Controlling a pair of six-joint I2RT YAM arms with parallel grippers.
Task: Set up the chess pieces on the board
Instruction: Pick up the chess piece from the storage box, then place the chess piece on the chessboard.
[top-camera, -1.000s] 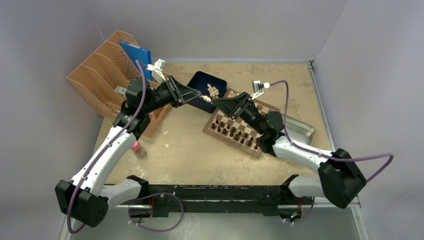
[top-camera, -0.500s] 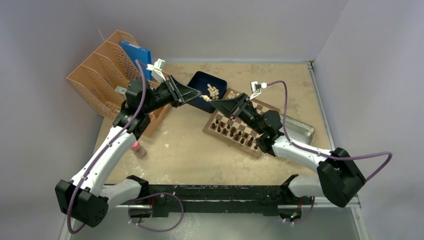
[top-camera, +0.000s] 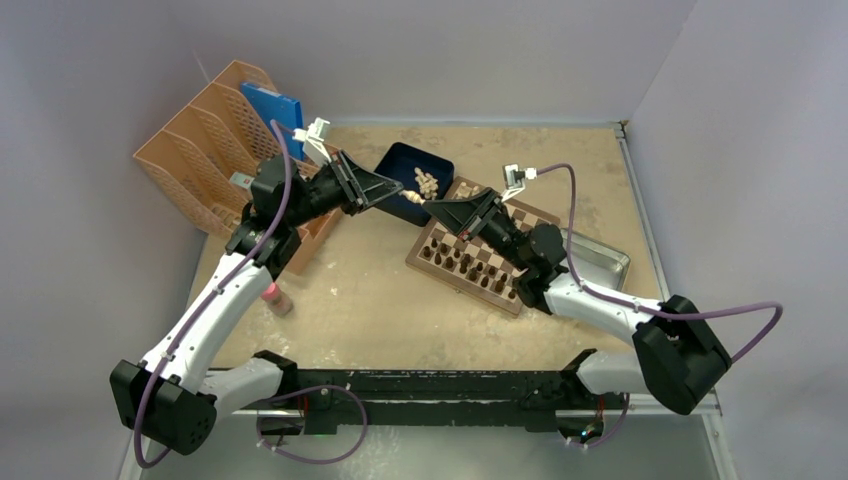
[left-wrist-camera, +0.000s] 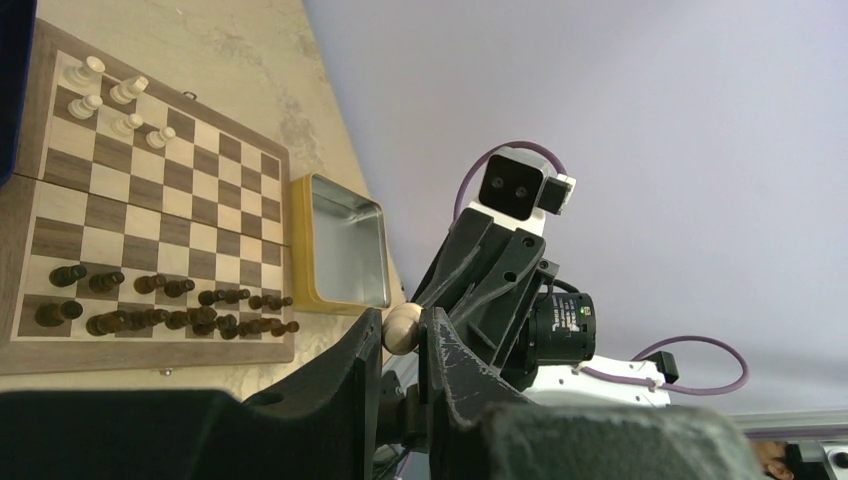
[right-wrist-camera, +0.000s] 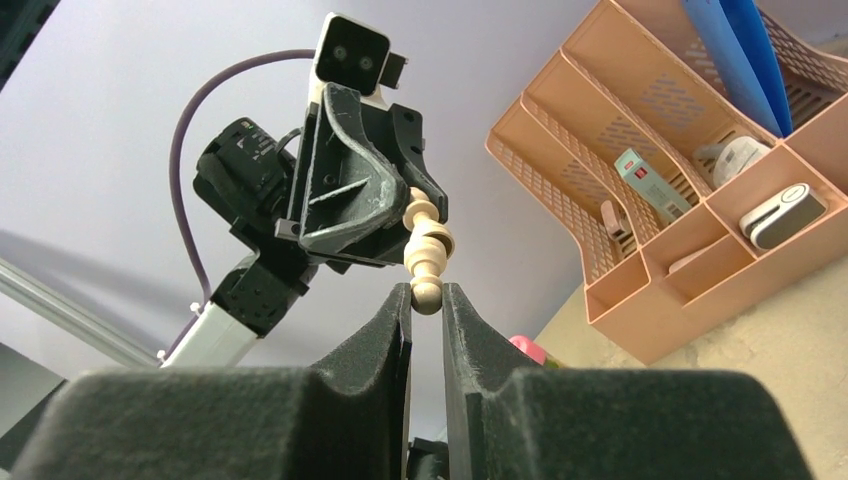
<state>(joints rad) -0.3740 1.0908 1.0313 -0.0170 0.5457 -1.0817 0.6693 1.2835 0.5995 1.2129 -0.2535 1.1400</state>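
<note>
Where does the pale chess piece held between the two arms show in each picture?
Top external: chess piece centre, between both arms' tips.
Left wrist: chess piece lower centre, in the left gripper.
Right wrist: chess piece centre, in the right gripper.
Shared landmark: the left gripper, seen in all three.

Pale lavender walls (top-camera: 480, 50) enclose a beige, mottled tabletop (top-camera: 360, 290) on three sides under soft, even light.

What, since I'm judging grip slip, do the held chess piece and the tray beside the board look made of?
The held piece is likely wood: pale cream, smoothly turned beads, matte with a faint sheen. The tray is apparently thin metal: the silvery inside is shiny and reflects light, and the rim is rolled. Its outer wall looks yellowish.
</note>
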